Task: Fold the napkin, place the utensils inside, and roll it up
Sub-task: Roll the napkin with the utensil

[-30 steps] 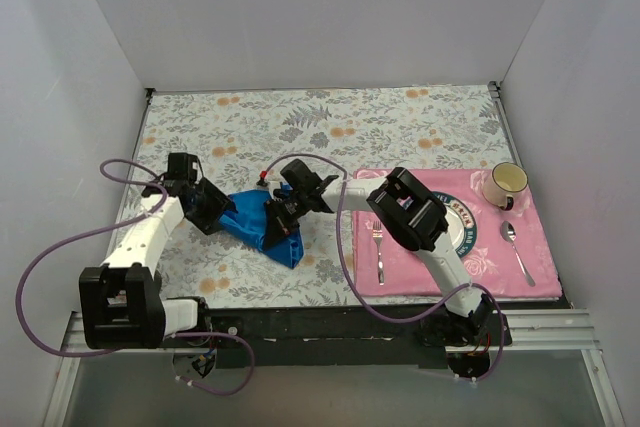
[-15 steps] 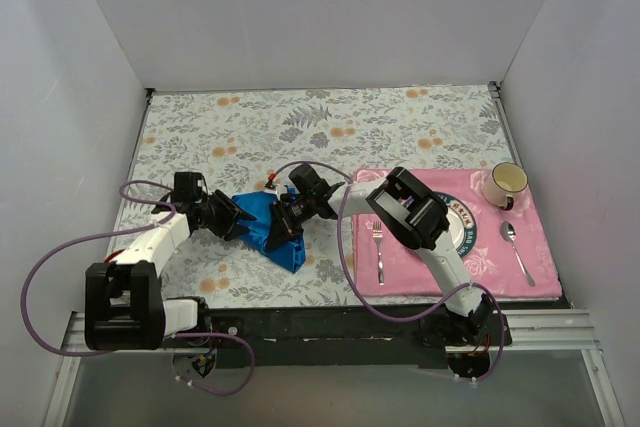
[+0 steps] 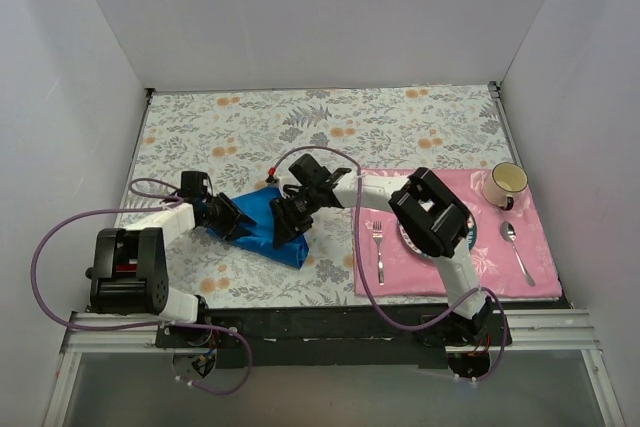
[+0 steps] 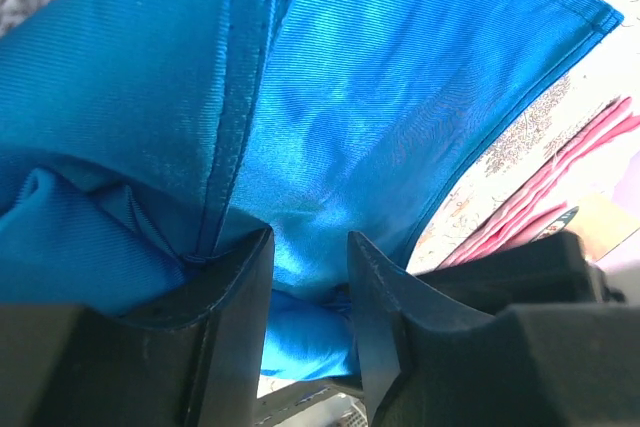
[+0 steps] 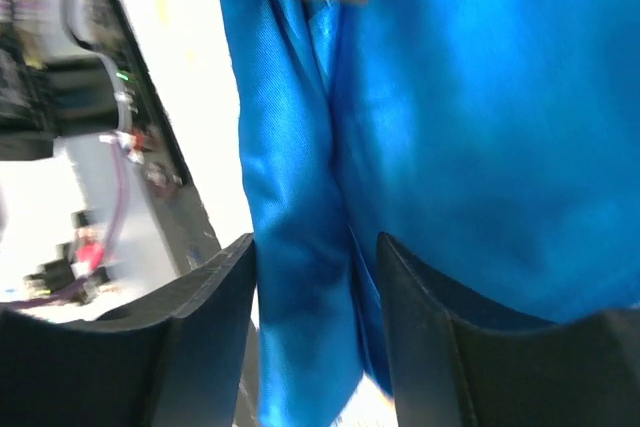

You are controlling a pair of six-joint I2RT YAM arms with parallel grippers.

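Note:
The blue napkin [image 3: 263, 211] lies bunched on the floral tablecloth, left of centre. My left gripper [image 3: 234, 220] presses in from its left side, and in the left wrist view the left gripper [image 4: 309, 252] is closing on a fold of the napkin [image 4: 350, 97]. My right gripper [image 3: 291, 219] is at the napkin's right side. In the right wrist view the right gripper [image 5: 315, 257] stands open, with a hanging fold of the napkin [image 5: 480, 97] loose between its fingers. The utensils in sight are a fork [image 3: 378, 245] and a spoon [image 3: 515, 247] on the pink placemat [image 3: 520, 277].
A cup [image 3: 505, 184] stands at the placemat's far right corner. A plate [image 3: 466, 232] is mostly hidden under the right arm. White walls close the table on three sides. Purple cables loop beside both arms.
My right gripper has opened and let go of the napkin. My left gripper has slid in low against the napkin's left side and is closing on a fold. The napkin has spread a little.

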